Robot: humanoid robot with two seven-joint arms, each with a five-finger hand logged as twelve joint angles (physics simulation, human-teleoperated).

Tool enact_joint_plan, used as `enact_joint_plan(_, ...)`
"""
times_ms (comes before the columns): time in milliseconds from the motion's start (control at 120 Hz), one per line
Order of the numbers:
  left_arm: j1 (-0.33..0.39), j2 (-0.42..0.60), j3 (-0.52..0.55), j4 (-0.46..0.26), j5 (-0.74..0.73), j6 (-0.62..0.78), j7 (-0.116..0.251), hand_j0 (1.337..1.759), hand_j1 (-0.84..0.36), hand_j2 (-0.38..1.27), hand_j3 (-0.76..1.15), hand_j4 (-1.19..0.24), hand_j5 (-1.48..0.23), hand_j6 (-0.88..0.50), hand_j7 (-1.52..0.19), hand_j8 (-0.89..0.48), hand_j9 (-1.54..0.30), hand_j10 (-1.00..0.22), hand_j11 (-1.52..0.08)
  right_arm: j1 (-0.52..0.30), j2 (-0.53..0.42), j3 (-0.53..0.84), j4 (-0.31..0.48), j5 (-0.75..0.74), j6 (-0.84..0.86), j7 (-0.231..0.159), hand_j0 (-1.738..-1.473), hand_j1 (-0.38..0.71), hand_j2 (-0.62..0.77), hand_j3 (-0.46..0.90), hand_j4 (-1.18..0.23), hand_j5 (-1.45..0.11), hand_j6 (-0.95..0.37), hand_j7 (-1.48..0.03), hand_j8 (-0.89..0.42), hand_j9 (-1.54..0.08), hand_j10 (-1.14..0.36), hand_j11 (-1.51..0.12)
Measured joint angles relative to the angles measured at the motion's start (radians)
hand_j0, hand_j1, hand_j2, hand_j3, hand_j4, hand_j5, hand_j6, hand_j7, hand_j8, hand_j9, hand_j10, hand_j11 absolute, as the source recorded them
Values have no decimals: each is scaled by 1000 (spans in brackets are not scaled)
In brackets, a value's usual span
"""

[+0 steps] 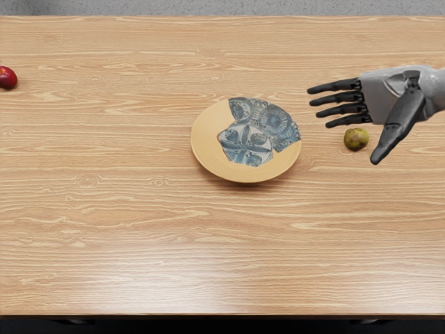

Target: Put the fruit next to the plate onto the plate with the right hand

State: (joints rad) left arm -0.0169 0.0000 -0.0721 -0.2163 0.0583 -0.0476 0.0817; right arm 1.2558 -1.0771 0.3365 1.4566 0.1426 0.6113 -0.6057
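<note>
A small yellow-green fruit (pixel 356 138) lies on the table just right of the plate (pixel 208 142), a tan plate with a blue-grey pattern. My right hand (pixel 348 118) comes in from the right edge and hovers above the fruit. Its fingers (pixel 336 99) are stretched out toward the left and its thumb points down beside the fruit. The hand is open and holds nothing. The left arm does not show.
A red fruit (pixel 7 77) sits at the far left edge of the wooden table (pixel 139 236). The table's front edge runs along the bottom of the view.
</note>
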Motion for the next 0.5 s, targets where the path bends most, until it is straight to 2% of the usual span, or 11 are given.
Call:
enact_joint_plan(100,0,0,0,0,0,0,0,1658,349,0,0,0,0,0,0,0,0,0,0,-14,-30,3,39,6,0,-3,-1658,-320,-5,0,-25,-30,-23,-30,-18,-48,-22,-31)
enact_joint_plan(167,0,0,0,0,0,0,0,1658,349,0,0,0,0,0,0,0,0,0,0,10,10,3,-31,-23,0,-4,-1658,-320,-5,0,-25,-30,-23,-31,-20,-43,-23,-31)
enact_joint_plan(225,0,0,0,0,0,0,0,1658,349,0,0,0,0,0,0,0,0,0,0,86,81,-36,-111,-76,-13,-5,-1658,-321,-5,0,-25,-30,-24,-31,-21,-40,-23,-31)
enact_joint_plan(308,0,0,0,0,0,0,0,1658,349,0,0,0,0,0,0,0,0,0,0,331,238,-340,-241,-94,-138,-5,-1658,-321,-5,0,-24,-30,-23,-30,-21,-36,-23,-30)
enact_joint_plan(367,0,0,0,0,0,0,0,1658,349,0,0,0,0,0,0,0,0,0,0,483,347,-577,-299,-81,-269,-5,-1658,-323,-5,0,-23,-28,-23,-28,-21,-33,-22,-28)
enact_joint_plan(433,0,0,0,0,0,0,0,1658,349,0,0,0,0,0,0,0,0,0,0,582,457,-776,-332,-77,-363,-5,-1658,-324,-5,0,-22,-27,-22,-27,-21,-31,-21,-27)
enact_joint_plan(500,0,0,0,0,0,0,0,1658,349,0,0,0,0,0,0,0,0,0,0,630,550,-905,-354,-76,-466,-5,-1658,-323,-5,0,-23,-28,-23,-28,-22,-30,-22,-28)
